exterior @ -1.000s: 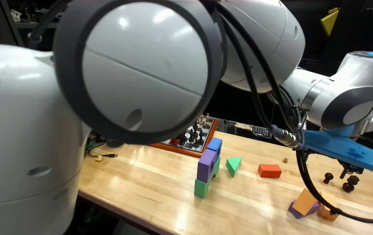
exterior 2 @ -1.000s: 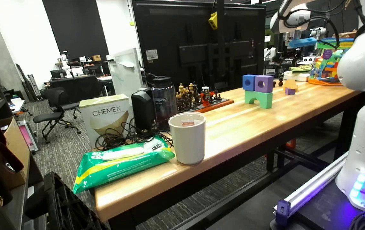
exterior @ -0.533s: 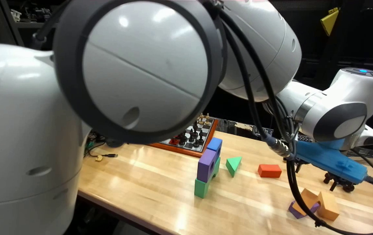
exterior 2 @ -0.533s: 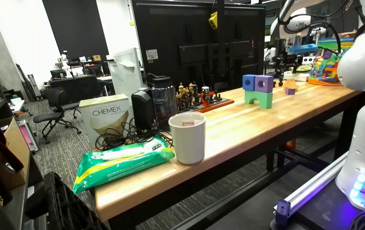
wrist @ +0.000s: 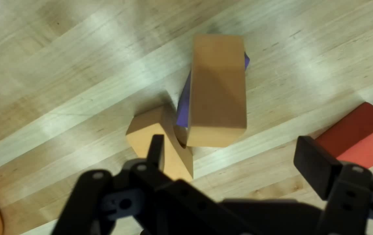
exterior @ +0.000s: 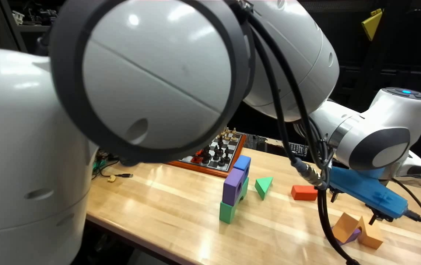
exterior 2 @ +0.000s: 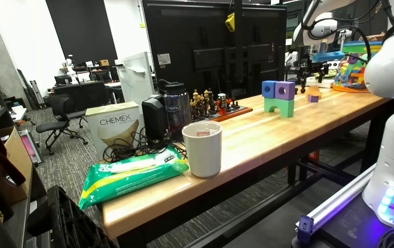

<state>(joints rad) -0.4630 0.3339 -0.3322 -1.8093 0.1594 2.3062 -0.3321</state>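
In an exterior view, a wood-rimmed chessboard [exterior: 206, 169] lies at left on a wooden tabletop [exterior: 151, 198], near a green arch block [exterior: 227, 213] carrying a purple block [exterior: 229, 192] and a blue block [exterior: 241, 162], each pierced by a round hole. Next along are a green triangular block [exterior: 263, 186] and a red rectangular block [exterior: 303, 193]. At right, an orange block [exterior: 344, 227] sits askew atop a second purple block [exterior: 353, 236], with a notched orange block [exterior: 371, 235] just beside them. The Robotiq gripper [wrist: 231, 140] hangs by this group, its fingers [wrist: 155, 150] spread wide apart in the wrist view.
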